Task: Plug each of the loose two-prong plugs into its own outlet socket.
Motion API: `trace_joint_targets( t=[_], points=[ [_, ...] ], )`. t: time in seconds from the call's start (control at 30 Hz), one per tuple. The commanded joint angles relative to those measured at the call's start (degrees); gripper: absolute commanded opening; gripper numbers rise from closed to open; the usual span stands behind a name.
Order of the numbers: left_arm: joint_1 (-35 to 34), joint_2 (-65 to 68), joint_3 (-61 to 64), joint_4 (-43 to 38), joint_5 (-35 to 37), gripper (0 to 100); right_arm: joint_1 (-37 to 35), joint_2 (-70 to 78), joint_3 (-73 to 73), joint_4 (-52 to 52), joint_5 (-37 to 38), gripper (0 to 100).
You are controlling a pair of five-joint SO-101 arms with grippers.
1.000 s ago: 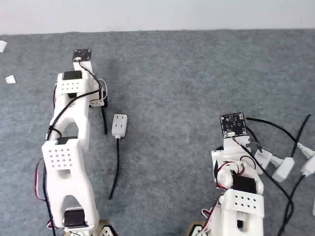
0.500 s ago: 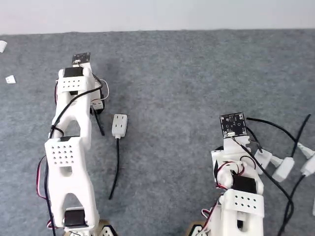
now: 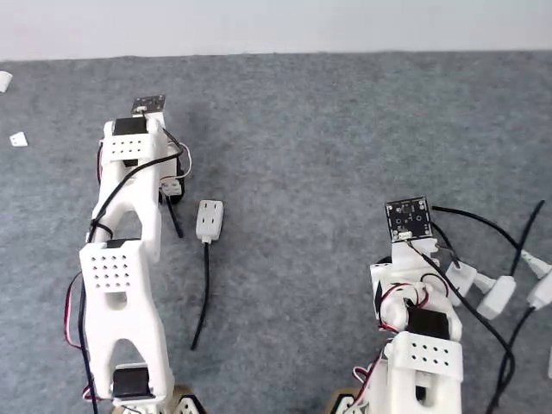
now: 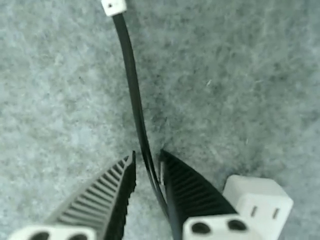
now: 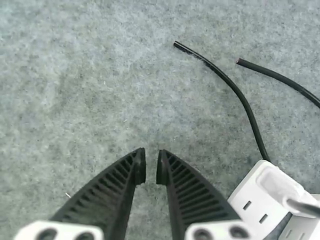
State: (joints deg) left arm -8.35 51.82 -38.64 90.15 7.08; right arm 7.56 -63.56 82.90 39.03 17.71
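Note:
A white outlet socket lies on the grey carpet with its black lead trailing toward the front. Beside it, my left gripper is part open around a thin black cord. In the left wrist view the cord passes between the fingers of my left gripper and ends in a small white piece; the socket lies close beside one finger. My right gripper is shut and holds nothing, low over bare carpet. White sockets with a plug lie next to it.
Several white plugs and sockets with black cords are clustered at the right edge beside the right arm. Two loose cord ends lie on the carpet ahead of the right gripper. Small white bits sit at the far left.
The left arm's wrist has shifted slightly and dragged the thin black cord a little to the left, away from the socket. The right arm has not moved.

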Motion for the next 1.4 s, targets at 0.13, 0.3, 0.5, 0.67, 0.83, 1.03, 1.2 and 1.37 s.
trace_joint_targets(
  t=[0.13, 0.3, 0.5, 0.67, 0.83, 1.03, 1.2, 1.37],
  points=[
    [0.70, -9.93, 11.74, -5.27, -1.32, 8, -0.22, -0.66, -0.53, -0.22, 0.53, 5.6],
    [0.70, -21.45, 30.73, -16.18, -1.05, 8, -0.22, -0.66, -0.53, -0.22, 0.53, 5.6],
    [0.97, -30.07, 44.62, -22.95, -0.97, 8, -0.22, -0.66, -0.53, -0.22, 0.53, 5.5],
    [1.05, -32.09, 46.99, -23.12, -1.05, 8, -0.22, -0.66, -0.53, 0.04, 0.53, 5.4],
    [2.29, -29.27, 46.64, -22.95, -0.79, 8, -0.22, -0.66, -0.53, 0.13, 0.53, 5.4],
    [2.55, -28.48, 46.64, -23.12, -0.79, 5, -0.13, -0.66, -0.53, 0.13, 0.53, 5.4],
    [2.46, -28.57, 46.55, -23.21, -0.88, 1, -0.13, -0.66, -0.53, 0.13, 0.53, 5.4],
    [2.55, -28.84, 46.64, -23.56, -0.88, 1, -0.13, -0.66, -0.53, 0.13, 0.53, 5.4]
  ],
)
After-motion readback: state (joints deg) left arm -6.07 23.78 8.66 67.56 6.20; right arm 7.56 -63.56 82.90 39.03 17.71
